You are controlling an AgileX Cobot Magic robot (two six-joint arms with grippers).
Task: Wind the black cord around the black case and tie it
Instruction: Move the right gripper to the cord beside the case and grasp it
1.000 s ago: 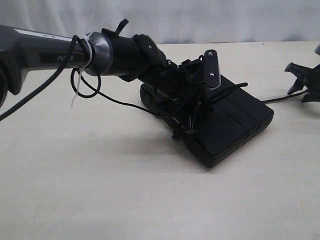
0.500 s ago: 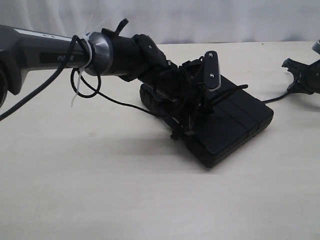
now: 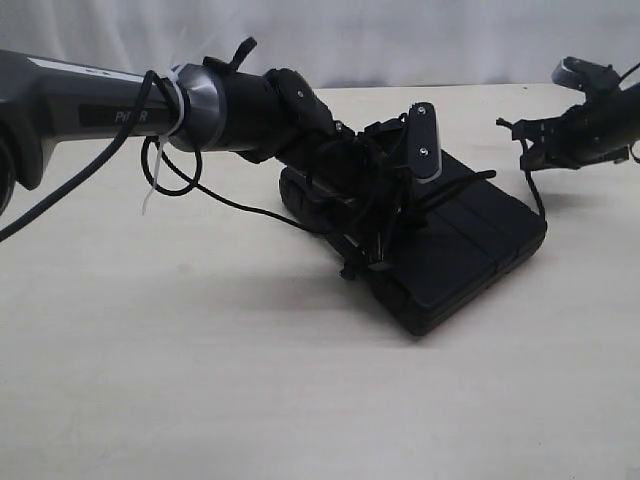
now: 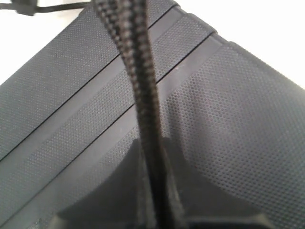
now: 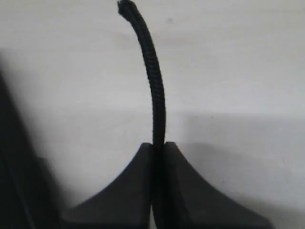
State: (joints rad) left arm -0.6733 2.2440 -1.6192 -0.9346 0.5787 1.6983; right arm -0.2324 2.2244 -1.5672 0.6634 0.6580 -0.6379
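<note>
- Pale counter (image 3: pixel 200 380) carries the black case (image 3: pixel 470 250) toward its far edge.
- We pinch the black cord (image 4: pixel 138 81) over the case in the left gripper (image 4: pixel 155 167), jaws closed on it.
- Our right gripper (image 5: pixel 158 157) clamps the cord near its blunt tip, raised toward the right edge.

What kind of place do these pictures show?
Probably a robot test bench in a lab: a plain pale table, a white cloth backdrop, and the robot's left arm and right arm handling only a black case and a black cord.
</note>
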